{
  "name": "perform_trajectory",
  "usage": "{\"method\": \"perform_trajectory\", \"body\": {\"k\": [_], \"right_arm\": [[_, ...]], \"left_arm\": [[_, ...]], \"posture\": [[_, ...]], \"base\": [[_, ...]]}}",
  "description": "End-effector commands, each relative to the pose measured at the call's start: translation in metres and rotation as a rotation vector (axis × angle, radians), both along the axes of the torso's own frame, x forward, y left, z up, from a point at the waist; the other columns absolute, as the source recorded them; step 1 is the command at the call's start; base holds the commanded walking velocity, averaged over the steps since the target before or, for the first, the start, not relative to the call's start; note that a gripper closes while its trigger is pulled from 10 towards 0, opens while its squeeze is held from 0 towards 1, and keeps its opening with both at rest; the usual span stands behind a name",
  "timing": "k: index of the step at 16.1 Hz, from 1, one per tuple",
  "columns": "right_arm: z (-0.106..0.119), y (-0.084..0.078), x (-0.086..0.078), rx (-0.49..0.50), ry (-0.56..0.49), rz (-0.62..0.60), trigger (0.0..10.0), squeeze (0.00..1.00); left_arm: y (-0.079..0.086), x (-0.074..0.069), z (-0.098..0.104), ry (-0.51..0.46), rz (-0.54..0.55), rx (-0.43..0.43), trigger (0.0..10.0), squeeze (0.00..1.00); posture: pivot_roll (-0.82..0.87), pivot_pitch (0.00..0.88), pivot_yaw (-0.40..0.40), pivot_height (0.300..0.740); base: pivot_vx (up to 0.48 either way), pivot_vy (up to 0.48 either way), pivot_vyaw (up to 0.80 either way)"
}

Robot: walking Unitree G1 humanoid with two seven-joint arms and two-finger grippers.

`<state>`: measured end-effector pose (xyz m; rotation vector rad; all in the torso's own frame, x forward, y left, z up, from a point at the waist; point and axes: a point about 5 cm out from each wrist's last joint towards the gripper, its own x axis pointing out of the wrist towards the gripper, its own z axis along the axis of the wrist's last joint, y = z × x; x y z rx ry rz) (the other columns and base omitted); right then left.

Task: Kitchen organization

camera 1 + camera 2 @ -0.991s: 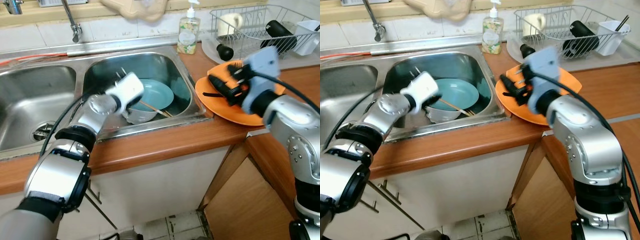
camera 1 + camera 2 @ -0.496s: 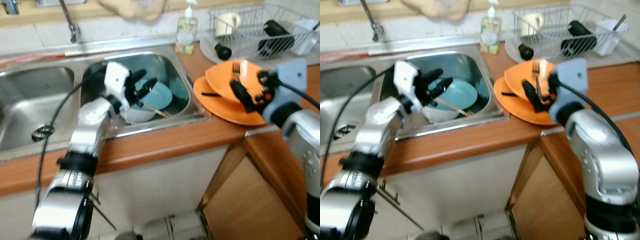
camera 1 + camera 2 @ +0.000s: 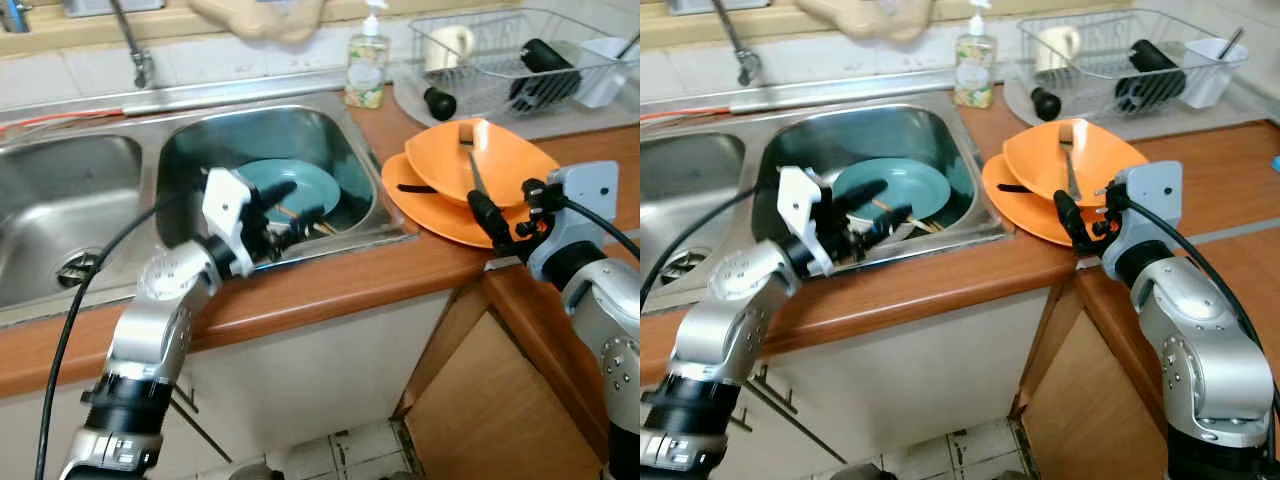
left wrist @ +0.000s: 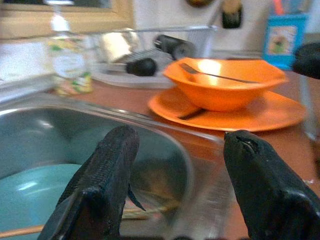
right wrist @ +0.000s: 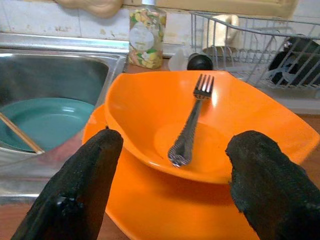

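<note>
Left gripper (image 3: 290,205) hung wide open over the sink (image 3: 190,150); right gripper (image 5: 172,185), also spread wide, faced the orange bowl (image 5: 210,125) holding a fork (image 5: 191,120).

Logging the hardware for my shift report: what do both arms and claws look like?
Both arms are jointed silver metal with black bands and a black cable looping alongside. The left claw has a white wrist housing, the right claw a grey one. Each claw has two long, textured black fingers.
</note>
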<state>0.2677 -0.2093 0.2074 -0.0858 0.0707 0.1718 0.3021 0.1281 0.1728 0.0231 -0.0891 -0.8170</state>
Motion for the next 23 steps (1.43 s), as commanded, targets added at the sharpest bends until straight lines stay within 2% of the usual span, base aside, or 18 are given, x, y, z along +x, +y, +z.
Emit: {"method": "perform_trajectory", "body": {"k": [1,2,3,9,14,17,19,20,21,22,23], "right_arm": [[-0.002,0.002,0.001,0.004,0.011,0.004,5.5,0.00],[-0.004,0.001,0.002,0.011,0.018,-0.006,0.4,0.00],[-0.004,0.001,0.003,0.022,0.019,-0.008,0.0,0.00],[-0.011,-0.002,0.006,0.012,0.048,-0.005,0.0,0.00],[-0.009,-0.012,0.006,0.011,0.045,-0.026,0.0,0.00],[-0.005,-0.018,0.007,0.014,0.028,-0.046,0.0,0.00],[0.003,-0.021,0.007,0.045,-0.023,-0.060,0.0,0.00],[0.009,-0.021,0.009,0.048,-0.047,-0.055,10.0,0.00],[0.014,-0.020,0.012,0.059,-0.061,-0.052,10.0,0.00],[0.017,-0.018,0.017,0.050,-0.038,-0.021,10.0,0.92],[0.018,-0.017,0.021,0.032,-0.021,-0.018,10.0,1.00]], "left_arm": [[-0.005,-0.008,0.002,0.007,-0.057,0.016,10.0,0.00],[-0.008,-0.012,0.001,0.018,-0.073,0.027,10.0,0.00],[-0.010,-0.015,0.001,0.024,-0.077,0.034,10.0,0.00],[-0.015,-0.022,0.001,0.051,-0.105,0.056,10.0,0.00],[-0.017,-0.024,0.000,0.064,-0.116,0.076,10.0,0.00],[-0.018,-0.025,0.000,0.066,-0.120,0.075,10.0,0.00],[-0.019,-0.025,0.000,0.067,-0.123,0.075,10.0,0.00],[-0.019,-0.025,0.001,0.065,-0.124,0.075,10.0,0.00],[-0.019,-0.024,0.002,0.064,-0.126,0.076,10.0,0.00],[-0.020,-0.023,0.003,0.062,-0.127,0.076,10.0,0.00],[-0.020,-0.023,0.003,0.061,-0.127,0.077,10.0,0.00]], "posture": [[-0.12,0.000,0.054,0.740],[-0.12,0.000,0.052,0.740],[-0.12,0.000,0.052,0.740],[-0.11,0.000,0.057,0.740],[-0.11,0.000,0.059,0.740],[-0.11,0.000,0.059,0.740],[-0.11,0.000,0.059,0.740],[-0.11,0.000,0.062,0.740],[-0.11,0.000,0.065,0.740],[-0.11,0.000,0.067,0.740],[-0.11,0.000,0.067,0.740]], "base": [[0.000,0.000,0.00],[0.000,0.000,0.00],[0.000,0.000,0.00],[0.000,0.000,0.00],[0.000,0.000,0.00],[0.000,0.000,0.00],[0.000,0.000,0.00],[0.000,0.000,0.00],[0.000,0.000,0.00],[0.000,0.000,0.00],[0.000,0.000,0.00]]}}
